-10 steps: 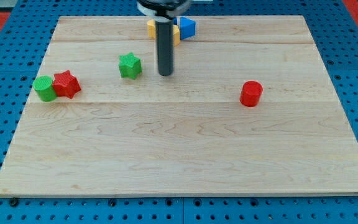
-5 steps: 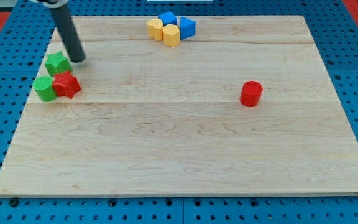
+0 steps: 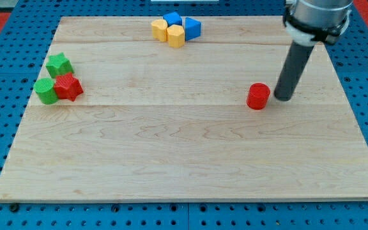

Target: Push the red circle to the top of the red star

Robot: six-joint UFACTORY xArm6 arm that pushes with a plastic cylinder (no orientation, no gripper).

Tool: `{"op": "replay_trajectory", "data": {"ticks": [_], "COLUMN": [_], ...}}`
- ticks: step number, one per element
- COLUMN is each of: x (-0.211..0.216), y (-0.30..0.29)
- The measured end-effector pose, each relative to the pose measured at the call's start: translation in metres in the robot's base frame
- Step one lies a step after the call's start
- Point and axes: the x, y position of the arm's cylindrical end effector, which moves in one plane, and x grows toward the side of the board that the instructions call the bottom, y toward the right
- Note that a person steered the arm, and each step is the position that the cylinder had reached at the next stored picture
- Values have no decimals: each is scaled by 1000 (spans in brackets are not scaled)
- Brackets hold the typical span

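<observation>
The red circle [image 3: 258, 96] stands on the wooden board at the view's right of centre. My tip [image 3: 283, 98] is just to the view's right of it, a small gap apart. The red star [image 3: 68, 87] lies at the view's far left, touching a green circle [image 3: 45, 91] on its left. A green star [image 3: 59, 64] sits just above the red star, toward the view's top.
Two yellow blocks [image 3: 160, 29] [image 3: 176, 36] and two blue blocks [image 3: 172, 19] [image 3: 192, 28] are clustered at the view's top centre. The wooden board [image 3: 190, 160] lies on a blue pegboard; its edges ring the work area.
My tip pushed the green star left to just above the red star, then swung across the board to the view's right of the red circle. The red circle has not moved.
</observation>
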Motion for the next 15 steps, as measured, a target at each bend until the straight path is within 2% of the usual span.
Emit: {"op": "replay_trajectory", "data": {"ticks": [1, 2, 3, 4, 6, 7, 8, 10, 12, 13, 14, 15], "x": [-41, -51, -51, -23, -26, -31, -3, -45, -46, -22, -25, -48], "y": [-55, -112, -31, -40, -160, -198, -191, -288, -290, -277, -296, -313]}}
